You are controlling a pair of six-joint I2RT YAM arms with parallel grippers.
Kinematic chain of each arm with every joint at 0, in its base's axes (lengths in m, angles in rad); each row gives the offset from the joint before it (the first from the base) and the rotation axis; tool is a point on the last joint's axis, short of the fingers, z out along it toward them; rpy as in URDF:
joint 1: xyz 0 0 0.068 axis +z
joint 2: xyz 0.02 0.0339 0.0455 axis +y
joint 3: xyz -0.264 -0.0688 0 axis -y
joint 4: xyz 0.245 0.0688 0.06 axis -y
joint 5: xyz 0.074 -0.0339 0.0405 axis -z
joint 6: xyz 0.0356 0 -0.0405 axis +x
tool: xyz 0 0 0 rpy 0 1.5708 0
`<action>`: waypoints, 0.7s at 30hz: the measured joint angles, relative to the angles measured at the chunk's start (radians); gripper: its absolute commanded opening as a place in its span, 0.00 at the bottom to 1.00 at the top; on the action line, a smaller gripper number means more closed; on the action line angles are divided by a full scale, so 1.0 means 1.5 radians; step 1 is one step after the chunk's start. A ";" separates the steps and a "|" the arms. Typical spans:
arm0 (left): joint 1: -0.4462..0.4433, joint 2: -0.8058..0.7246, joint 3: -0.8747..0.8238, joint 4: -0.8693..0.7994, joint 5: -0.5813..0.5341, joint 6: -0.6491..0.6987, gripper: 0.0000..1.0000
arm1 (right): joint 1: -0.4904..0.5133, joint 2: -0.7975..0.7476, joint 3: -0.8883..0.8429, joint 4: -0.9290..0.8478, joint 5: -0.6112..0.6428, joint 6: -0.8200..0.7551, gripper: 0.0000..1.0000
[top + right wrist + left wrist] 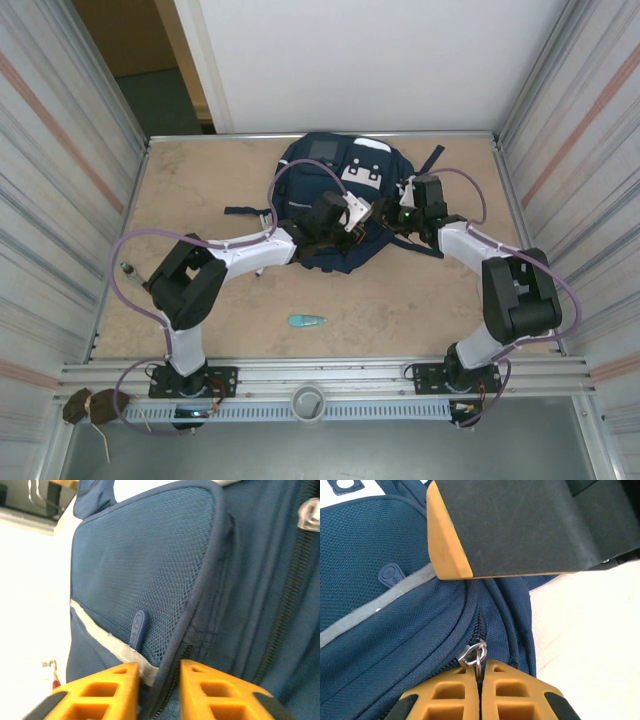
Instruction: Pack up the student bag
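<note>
Top cam: high, near side of student bag (335, 205), tilted down. L+R wrist cams: close-up on same bag's fabric.

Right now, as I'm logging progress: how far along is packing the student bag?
Done: nothing looks packed; a teal item lies on the table, apart from the student bag. In hand: the left gripper is shut on the zipper pull, and the right gripper straddles a seam by the mesh pocket; its grip is unclear. Left: probably unzip, load the item, close.
</note>
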 measured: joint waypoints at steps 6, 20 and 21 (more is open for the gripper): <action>-0.001 -0.005 -0.016 0.004 -0.038 0.030 0.00 | -0.036 -0.001 0.005 -0.033 -0.038 -0.040 0.00; 0.178 -0.083 -0.120 -0.002 -0.033 0.050 0.00 | -0.149 0.041 0.104 -0.167 -0.125 -0.149 0.00; 0.183 -0.083 -0.119 0.001 -0.029 0.050 0.00 | -0.150 0.050 0.115 -0.176 -0.128 -0.154 0.00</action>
